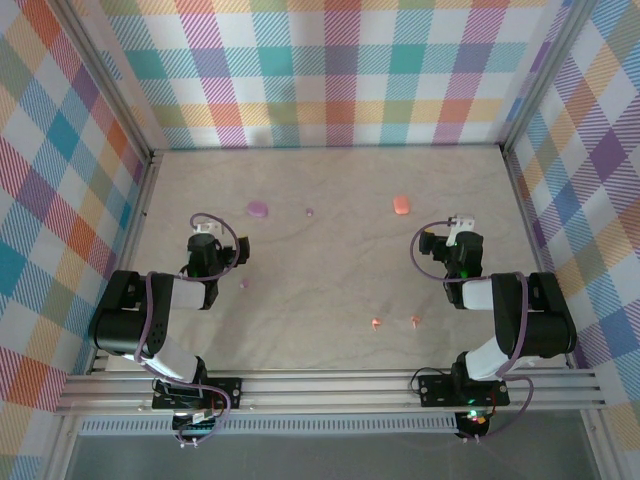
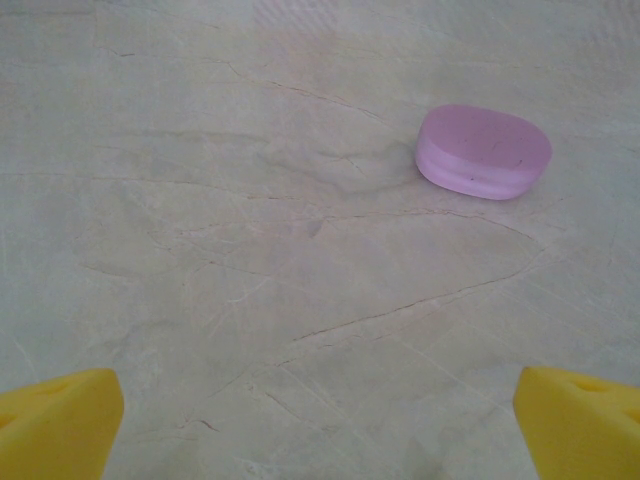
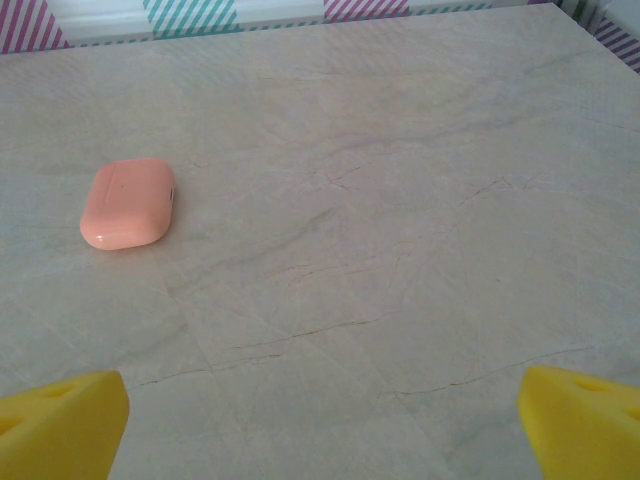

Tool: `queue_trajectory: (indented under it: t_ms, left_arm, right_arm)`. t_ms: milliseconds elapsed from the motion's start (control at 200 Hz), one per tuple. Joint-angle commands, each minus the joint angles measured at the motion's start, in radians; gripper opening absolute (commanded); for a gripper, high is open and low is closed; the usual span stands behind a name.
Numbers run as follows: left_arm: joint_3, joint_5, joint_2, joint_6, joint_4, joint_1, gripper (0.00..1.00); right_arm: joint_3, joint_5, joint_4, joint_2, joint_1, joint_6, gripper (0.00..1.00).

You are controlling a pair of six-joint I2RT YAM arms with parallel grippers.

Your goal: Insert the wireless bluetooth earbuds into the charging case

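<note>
first, left gripper (image 2: 320, 425): jaws spread wide, nothing held; its yellow fingertips (image 2: 60, 428) sit at the lower corners of the wrist view, over the bare table (image 2: 250, 260). ahead and to the right lies the purple case (image 2: 484, 152), lid closed, flat on the table, well apart from the fingers. right gripper (image 3: 325, 425): likewise wide open and empty; the orange case (image 3: 128, 202), lid closed, lies ahead and to the left, well apart from the fingers. top view: one purple bud (image 1: 309, 212) lies near the purple case, on its right; a second purple bud (image 1: 243, 284) lies nearer the bases, just beside the left arm. two orange buds (image 1: 376, 322), side by side, lie on the near middle of the table between the arms, well apart from the orange case. all four buds lie loose on the table, outside the cases. plaid walls (image 1: 330, 70) enclose three sides.
</note>
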Motion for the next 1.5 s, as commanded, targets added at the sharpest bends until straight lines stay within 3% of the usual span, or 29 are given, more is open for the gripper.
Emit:
queue_trajectory:
  t_ms: [0,595,675,735,840,980,1070,1160,1315,1395,1495]
  left_arm:
    - [0.016,0.011,-0.003,0.013,0.032,0.014,1.00]
    - [0.019,0.000,-0.018,0.008,0.016,0.014,1.00]
    - [0.048,-0.033,-0.072,-0.006,-0.079,0.014,1.00]
    - [0.079,-0.043,-0.127,-0.009,-0.179,0.014,1.00]
    - [0.149,-0.055,-0.212,-0.040,-0.350,0.014,1.00]
    - [0.283,0.012,-0.236,-0.082,-0.536,0.014,1.00]
    - [0.455,0.069,-0.167,-0.114,-0.741,0.014,1.00]
    - [0.638,0.111,-0.076,-0.163,-0.938,0.013,0.95]
    - [0.772,0.149,0.012,-0.292,-1.016,0.014,0.89]
    - [0.891,0.166,0.111,-0.373,-1.130,0.014,0.80]
    - [1.052,0.172,0.250,-0.484,-1.292,0.012,0.68]
  right_arm:
    - [0.015,-0.015,0.040,-0.001,0.000,0.011,1.00]
    - [0.018,-0.045,0.030,-0.006,0.001,-0.001,1.00]
    - [0.065,-0.161,-0.092,-0.050,0.002,-0.051,1.00]
    - [0.127,-0.173,-0.276,-0.100,0.004,-0.047,1.00]
    - [0.291,-0.150,-0.599,-0.135,0.004,0.063,1.00]
    - [0.468,-0.230,-0.817,-0.075,0.010,0.220,0.93]
    - [0.556,-0.265,-0.878,-0.020,0.054,0.264,0.90]
    - [0.639,-0.262,-0.878,0.059,0.158,0.210,0.88]
    - [0.959,-0.262,-1.027,0.311,0.364,0.021,0.88]
    - [1.090,-0.285,-1.082,0.410,0.424,0.019,0.86]
    - [1.129,-0.319,-1.024,0.459,0.471,0.049,0.84]
